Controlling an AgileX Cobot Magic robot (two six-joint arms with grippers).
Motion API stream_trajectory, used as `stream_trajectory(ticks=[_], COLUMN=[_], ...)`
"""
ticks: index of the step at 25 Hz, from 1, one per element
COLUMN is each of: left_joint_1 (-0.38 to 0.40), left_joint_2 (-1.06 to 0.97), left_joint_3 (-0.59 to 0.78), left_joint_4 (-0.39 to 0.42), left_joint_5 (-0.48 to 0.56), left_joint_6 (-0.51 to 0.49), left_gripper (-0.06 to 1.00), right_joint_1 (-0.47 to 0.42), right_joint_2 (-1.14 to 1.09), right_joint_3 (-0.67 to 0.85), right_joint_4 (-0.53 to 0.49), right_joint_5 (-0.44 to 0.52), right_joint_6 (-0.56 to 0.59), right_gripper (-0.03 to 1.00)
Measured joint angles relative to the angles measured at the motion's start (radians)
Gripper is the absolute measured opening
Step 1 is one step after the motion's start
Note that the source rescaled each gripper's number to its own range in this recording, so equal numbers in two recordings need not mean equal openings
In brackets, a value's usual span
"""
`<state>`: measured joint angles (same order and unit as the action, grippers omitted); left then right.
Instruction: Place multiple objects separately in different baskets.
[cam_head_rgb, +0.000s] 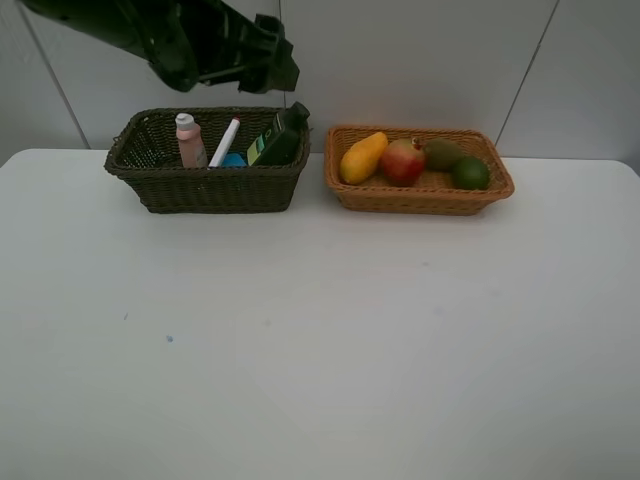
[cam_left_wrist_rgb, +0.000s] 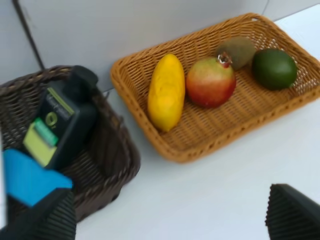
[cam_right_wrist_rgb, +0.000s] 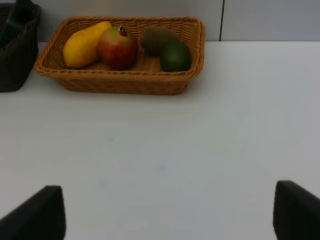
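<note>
Four fruits in the orange-tan basket (cam_head_rgb: 419, 194): yellow-orange mango (cam_head_rgb: 363, 157) at the end nearest the other basket, red-green pomegranate (cam_head_rgb: 402, 161) touching it, brown kiwi (cam_head_rgb: 442, 153) behind, green lime (cam_head_rgb: 470, 173) at the far end. Just beside, in the dark brown-green basket (cam_head_rgb: 207, 186): pink bottle (cam_head_rgb: 189, 141) upright, white-pink marker (cam_head_rgb: 224, 141) leaning next to it, blue eraser block (cam_head_rgb: 233, 160) low between marker and dark-green pump bottle (cam_head_rgb: 278, 138), that bottle tilted against the end wall nearest the fruit. Both baskets side by side at the back of the white table (cam_head_rgb: 320, 340), close to the wall, a narrow gap between them.

Left pincer (cam_left_wrist_rgb: 170, 215) wide open, holding nothing, up above the dark basket; fingertips (cam_left_wrist_rgb: 292, 215) far apart in the left wrist view, eraser and pump bottle right below. Right pincer (cam_right_wrist_rgb: 167, 212) open too, empty, over bare table well in front of the orange-tan basket; out of sight in the high view.
</note>
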<state>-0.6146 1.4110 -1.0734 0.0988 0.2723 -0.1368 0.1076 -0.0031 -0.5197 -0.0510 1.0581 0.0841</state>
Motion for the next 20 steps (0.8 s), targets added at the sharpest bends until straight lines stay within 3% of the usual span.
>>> stream_trajectory(ticks=[11, 20], left_joint_1=[0.0, 0.0], left_joint_2=[-0.456, -0.623], left_joint_3=[0.209, 0.325], left_joint_4=[0.005, -0.002], left_joint_5=[0.319, 0.559], left_joint_6=[0.0, -0.003], left_gripper=[1.0, 1.0], right_joint_1=[0.0, 0.0], right_joint_2=[0.0, 0.0], right_joint_3=[0.0, 0.0], right_joint_4=[0.0, 0.0], right_joint_5=[0.0, 0.0], right_joint_6=[0.0, 0.0], right_gripper=[1.0, 1.0])
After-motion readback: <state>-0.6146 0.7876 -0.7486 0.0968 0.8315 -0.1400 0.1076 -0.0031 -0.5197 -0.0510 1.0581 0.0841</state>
